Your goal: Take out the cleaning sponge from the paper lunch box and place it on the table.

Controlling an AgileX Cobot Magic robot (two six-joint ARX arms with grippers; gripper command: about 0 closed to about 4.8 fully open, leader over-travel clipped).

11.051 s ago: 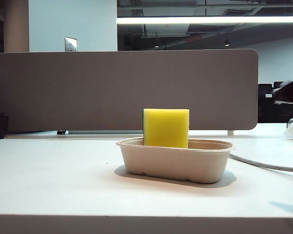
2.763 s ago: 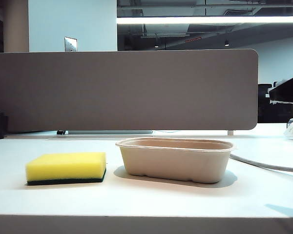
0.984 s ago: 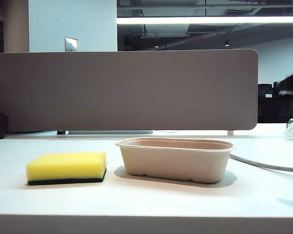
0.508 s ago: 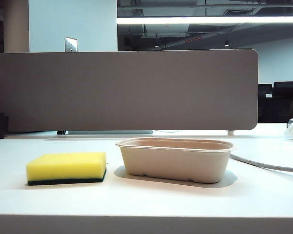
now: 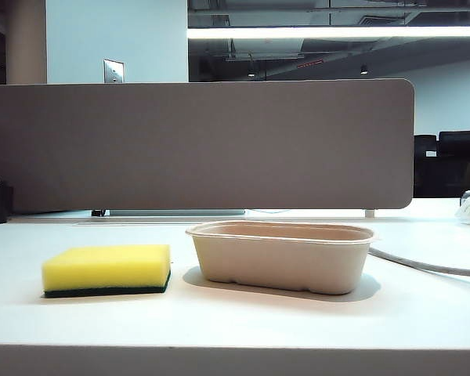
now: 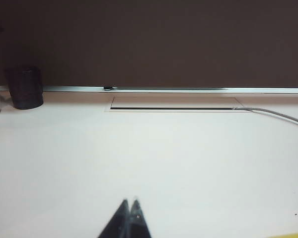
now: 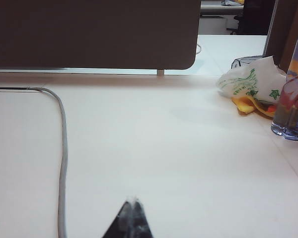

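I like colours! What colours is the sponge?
The cleaning sponge is bright yellow with dark green underneath, clearest in the exterior view.

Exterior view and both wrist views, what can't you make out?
- Exterior view: floor of the beige moulded-pulp lunch box, hidden by its near wall; both grippers out of frame.
- Left wrist view: left gripper shut, mostly cut off by the edge; yellow foam sponge only an edge sliver.
- Right wrist view: right gripper shut, likewise cropped.

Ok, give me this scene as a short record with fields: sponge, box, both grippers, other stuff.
sponge: cleaning sponge flat on the table, green side down, left of the box
box: paper lunch box, upright, nothing showing above its rim
left gripper: shut, holding nothing
right gripper: shut, holding nothing
other: grey cable, plastic bag
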